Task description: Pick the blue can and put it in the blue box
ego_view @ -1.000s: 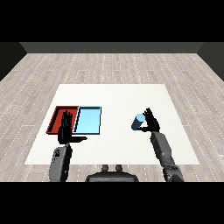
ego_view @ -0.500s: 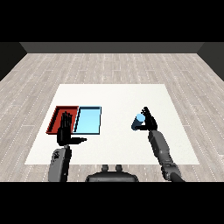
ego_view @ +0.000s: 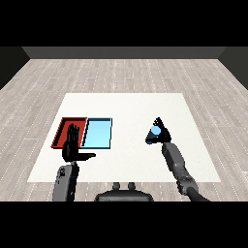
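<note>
The blue can [ego_view: 155, 131] is tilted in my right hand, right of centre. My right hand [ego_view: 158, 137] is wrapped round it, fingers and thumb curled on its sides, and hides its lower part. The light blue tray [ego_view: 98, 132] lies left of centre with nothing in it. My left hand [ego_view: 72, 146] is raised with straight fingers and the thumb stuck out, in front of the red tray's near edge.
The red tray [ego_view: 67, 130] lies against the blue tray's left side, with nothing visible inside. The white table ends beneath both forearms. Grey plank floor surrounds the table.
My right hand has moved in from the can's right side and curled round it. The left hand has stayed where it was.
</note>
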Controlling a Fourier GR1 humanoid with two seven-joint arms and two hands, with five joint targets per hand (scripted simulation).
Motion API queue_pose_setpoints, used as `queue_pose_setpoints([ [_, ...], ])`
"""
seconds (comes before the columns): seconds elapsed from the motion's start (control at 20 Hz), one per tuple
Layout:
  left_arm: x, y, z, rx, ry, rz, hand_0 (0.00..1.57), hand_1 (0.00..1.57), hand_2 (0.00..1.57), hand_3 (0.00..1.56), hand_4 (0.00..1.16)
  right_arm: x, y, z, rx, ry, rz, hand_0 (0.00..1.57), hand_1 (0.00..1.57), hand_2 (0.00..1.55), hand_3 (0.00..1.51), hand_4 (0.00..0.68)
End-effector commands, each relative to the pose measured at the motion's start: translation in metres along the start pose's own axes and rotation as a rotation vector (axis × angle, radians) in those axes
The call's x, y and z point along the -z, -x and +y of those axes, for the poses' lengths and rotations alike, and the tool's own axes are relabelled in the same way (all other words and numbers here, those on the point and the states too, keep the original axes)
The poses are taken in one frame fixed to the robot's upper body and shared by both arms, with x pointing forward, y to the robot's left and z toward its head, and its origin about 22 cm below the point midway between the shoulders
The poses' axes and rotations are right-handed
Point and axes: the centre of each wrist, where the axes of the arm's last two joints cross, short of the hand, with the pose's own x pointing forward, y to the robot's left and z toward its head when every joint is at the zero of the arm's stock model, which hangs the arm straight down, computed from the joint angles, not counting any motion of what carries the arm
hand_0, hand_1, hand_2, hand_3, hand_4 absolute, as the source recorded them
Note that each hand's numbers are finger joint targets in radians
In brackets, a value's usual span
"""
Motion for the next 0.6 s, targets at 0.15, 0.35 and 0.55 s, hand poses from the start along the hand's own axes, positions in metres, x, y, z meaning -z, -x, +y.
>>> queue_pose_setpoints([
  [0.15, 0.021, -0.002, -0.011, -0.009, 0.007, -0.002, 0.0, 0.0, 0.0, 0.0, 0.0, 0.005, 0.003, 0.001, 0.015, -0.021, -0.007, 0.0, 0.0, 0.0, 0.0, 0.0],
  [0.35, 0.006, -0.001, -0.013, -0.015, -0.021, -0.008, 0.0, 0.0, 0.0, 0.0, 0.0, 0.005, 0.013, 0.008, 0.028, -0.023, 0.04, 0.0, 0.0, 0.0, 0.0, 0.0],
  [0.55, -0.008, 0.016, 0.004, 0.005, -0.002, -0.013, 0.0, 0.0, 0.0, 0.0, 0.0, 0.014, 0.012, 0.016, -0.012, 0.019, 0.01, 0.0, 0.0, 0.0, 0.0, 0.0],
])
